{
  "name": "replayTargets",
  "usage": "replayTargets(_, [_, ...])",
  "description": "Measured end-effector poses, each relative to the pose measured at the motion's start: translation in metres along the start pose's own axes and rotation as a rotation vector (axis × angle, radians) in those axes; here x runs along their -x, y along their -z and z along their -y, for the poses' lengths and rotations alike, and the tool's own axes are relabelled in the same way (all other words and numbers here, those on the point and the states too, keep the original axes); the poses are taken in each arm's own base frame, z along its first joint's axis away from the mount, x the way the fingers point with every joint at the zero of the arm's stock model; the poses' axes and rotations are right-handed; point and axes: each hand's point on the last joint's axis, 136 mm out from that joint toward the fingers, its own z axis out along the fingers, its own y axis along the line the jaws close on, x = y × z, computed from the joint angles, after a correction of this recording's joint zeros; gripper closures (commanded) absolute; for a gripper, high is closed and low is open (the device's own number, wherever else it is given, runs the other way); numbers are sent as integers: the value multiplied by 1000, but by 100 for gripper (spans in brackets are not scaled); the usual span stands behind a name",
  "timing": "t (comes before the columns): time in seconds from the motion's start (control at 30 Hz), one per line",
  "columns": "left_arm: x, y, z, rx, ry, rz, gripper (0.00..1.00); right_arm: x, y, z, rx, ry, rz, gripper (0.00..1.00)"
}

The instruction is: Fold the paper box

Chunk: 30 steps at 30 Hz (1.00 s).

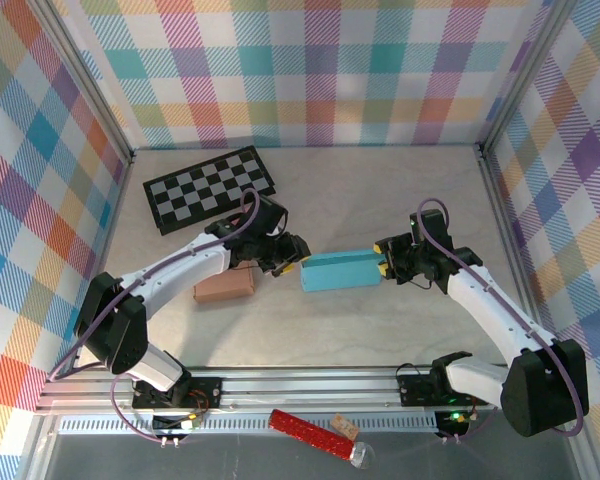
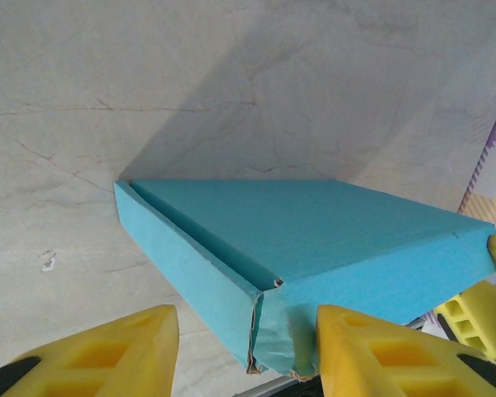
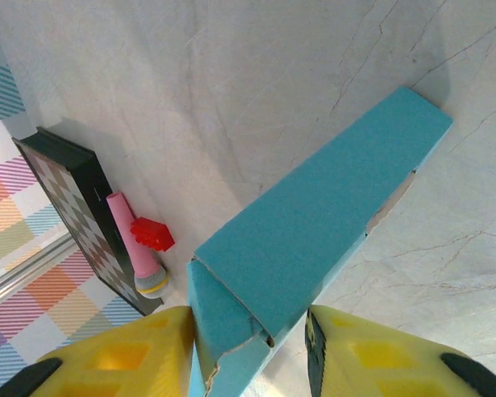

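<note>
Looking down from above, found the teal paper box (image 1: pixel 340 270) lying flat near the middle of the counter (image 1: pixel 400 190), long side running left to right, top partly open. Saw the left gripper (image 1: pixel 292 262) at the box's left end and the right gripper (image 1: pixel 385 268) at its right end, with the box between the two.

Checked the left wrist view: yellow fingers (image 2: pixel 116 351) spread apart, straddling one near corner of the box. One finger just beside one wall, the other well clear of the adjoining wall, bare counter in the gap. Noted a crumpled, slightly torn edge at that corner (brown cardboard showing along the tear).

Checked the right wrist view: jaws around the box's narrow end, one yellow finger (image 3: pixel 124 356) against its side, the other clear of the opposite edge. Noted an end flap not quite flush there and a small gap along one long edge.

Elsewhere, made out a black-and-white checkerboard (image 1: pixel 210 188) at the far left of the counter and a pink stick (image 3: pixel 136 240) with a red piece just beside it. Also saw a small brown block (image 1: pixel 224 285) near the box's left end, not touching it, and a red packet (image 1: pixel 305 430) on the rail in front of the arm bases.
</note>
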Motion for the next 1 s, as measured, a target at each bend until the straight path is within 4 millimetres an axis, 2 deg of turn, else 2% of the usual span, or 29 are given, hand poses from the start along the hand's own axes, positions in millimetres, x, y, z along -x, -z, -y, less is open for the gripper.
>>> replayTargets(0.43, [-2, -3, -4, -44, -35, 17, 55, 0, 0, 1, -4, 0, 0, 60])
replayTargets(0.53, [-4, -5, -7, -64, -58, 26, 61, 0, 0, 2, -7, 1, -1, 59])
replayTargets(0.73, [-5, -9, -5, -119, -101, 39, 64, 0, -2, 3, -14, 0, -1, 59])
replayTargets(1.0, [-2, -10, -2, -163, -135, 64, 72, 0, -1, 4, -41, 20, -1, 48])
